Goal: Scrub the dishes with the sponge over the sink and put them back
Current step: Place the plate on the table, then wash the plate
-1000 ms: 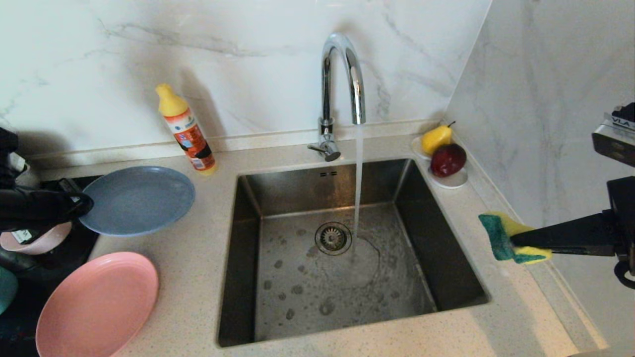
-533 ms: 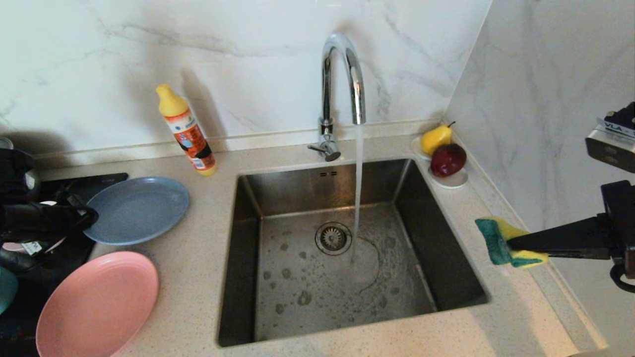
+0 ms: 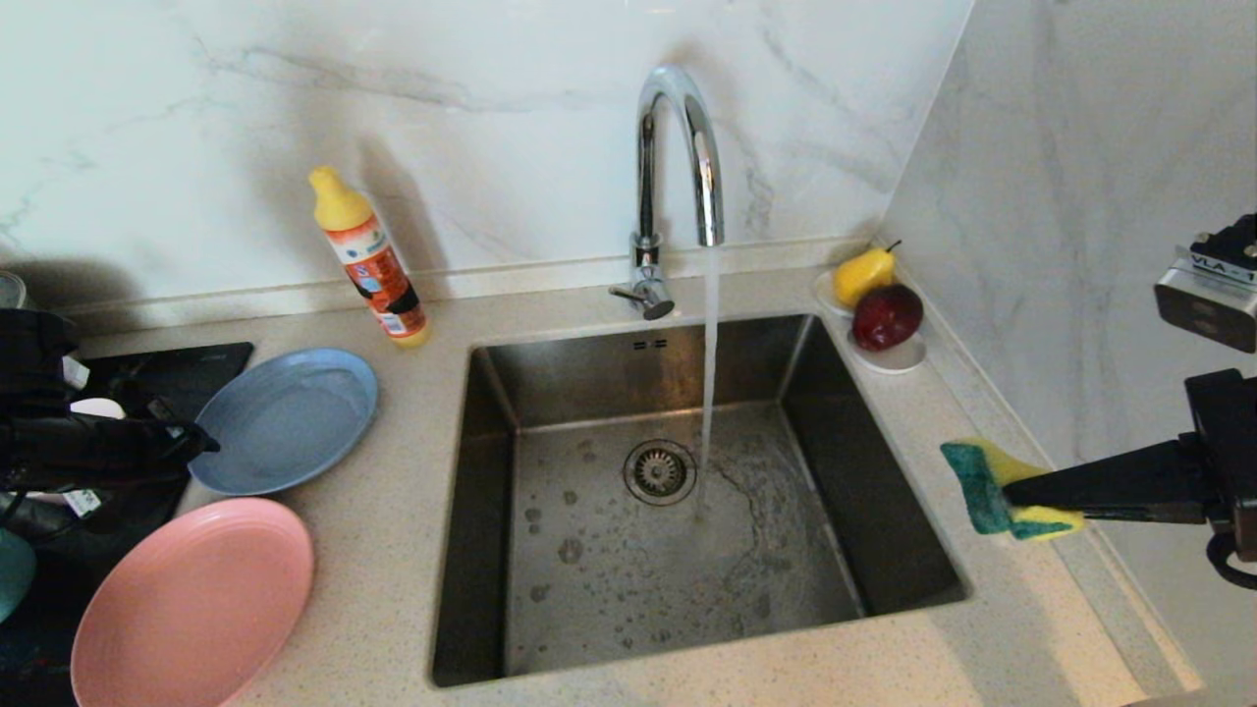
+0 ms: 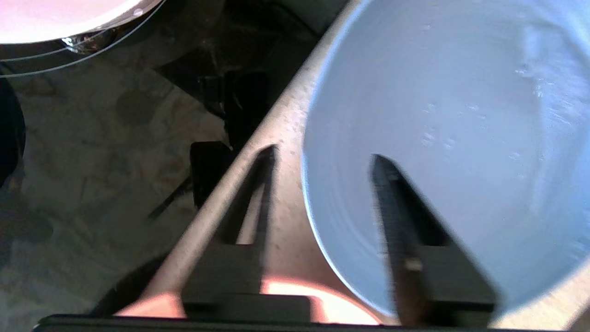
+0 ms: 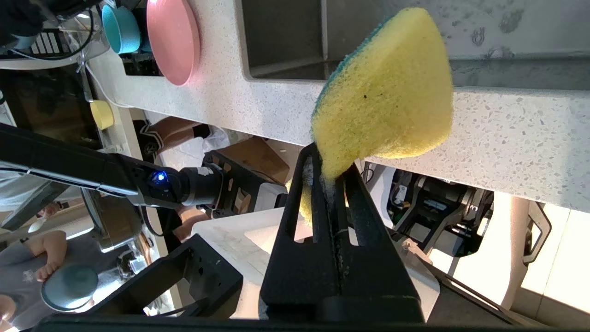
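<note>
A: What's cut off on the left?
B: The salmon-pink plate (image 3: pixel 191 601) runs past the bottom edge, and only a sliver of the teal bowl (image 3: pixel 14 585) shows.
A: And the pale pink bowl (image 3: pixel 96 408)?
B: Mostly hidden behind the left arm (image 3: pixel 88 450); its shape can't be made out.

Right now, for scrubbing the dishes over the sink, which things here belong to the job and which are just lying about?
Belongs to the job:
grey-blue plate
salmon-pink plate
teal bowl
sponge, pinched in the right gripper
sink
left gripper, open at the grey-blue plate's rim

Just lying about:
yellow-capped orange bottle
pear
red fruit
small white dish
</note>
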`<state>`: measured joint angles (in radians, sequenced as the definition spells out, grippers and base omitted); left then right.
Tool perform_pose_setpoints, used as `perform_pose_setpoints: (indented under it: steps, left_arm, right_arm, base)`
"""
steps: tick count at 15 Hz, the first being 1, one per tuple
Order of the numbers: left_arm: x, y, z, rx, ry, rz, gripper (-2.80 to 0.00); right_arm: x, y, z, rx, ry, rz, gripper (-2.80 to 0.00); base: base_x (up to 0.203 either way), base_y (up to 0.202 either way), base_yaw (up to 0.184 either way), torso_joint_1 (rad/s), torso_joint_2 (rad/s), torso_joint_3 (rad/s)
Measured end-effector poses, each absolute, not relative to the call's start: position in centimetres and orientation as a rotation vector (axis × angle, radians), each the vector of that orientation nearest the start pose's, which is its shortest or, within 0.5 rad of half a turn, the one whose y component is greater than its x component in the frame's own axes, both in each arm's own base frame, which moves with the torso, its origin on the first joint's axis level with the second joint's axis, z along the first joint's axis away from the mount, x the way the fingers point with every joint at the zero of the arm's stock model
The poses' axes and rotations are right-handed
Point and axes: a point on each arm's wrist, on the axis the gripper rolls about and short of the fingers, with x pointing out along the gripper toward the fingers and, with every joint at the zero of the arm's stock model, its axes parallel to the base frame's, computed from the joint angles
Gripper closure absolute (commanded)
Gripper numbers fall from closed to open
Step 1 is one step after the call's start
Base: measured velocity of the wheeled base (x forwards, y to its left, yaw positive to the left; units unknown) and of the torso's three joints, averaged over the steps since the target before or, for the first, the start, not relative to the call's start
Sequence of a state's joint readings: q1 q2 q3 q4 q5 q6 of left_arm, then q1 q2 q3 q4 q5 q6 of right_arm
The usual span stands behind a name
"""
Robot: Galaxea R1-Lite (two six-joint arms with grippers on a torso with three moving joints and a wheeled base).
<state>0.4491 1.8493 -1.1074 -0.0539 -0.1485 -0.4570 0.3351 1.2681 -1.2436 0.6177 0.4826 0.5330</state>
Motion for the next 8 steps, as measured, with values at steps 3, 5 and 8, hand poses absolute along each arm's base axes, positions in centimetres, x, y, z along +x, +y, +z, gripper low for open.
perform_pose_setpoints:
  steps: [3,5,8]
  left_arm:
    - [29.8,14.0,17.7,-0.647,0.608,0.448,-2.8]
    - [28.5,13.6,19.6,-0.643,0.634,0.459,-2.8]
    - [25.1,13.2,20.9,-0.577,0.798,0.497,-2.8]
  right_arm:
    - [15.4,6.5,29.8,0.537,0.857,0.606,0.0]
    - [15.6,6.4,29.6,0.54,0.864,0.597,0.0]
    - [16.2,6.5,28.9,0.54,0.891,0.579,0.0]
  base:
    - [0.0,0.0,0.0,0.0,0.0,0.0]
    - [0.0,0.0,0.0,0.0,0.0,0.0]
    - [0.0,0.0,0.0,0.0,0.0,0.0]
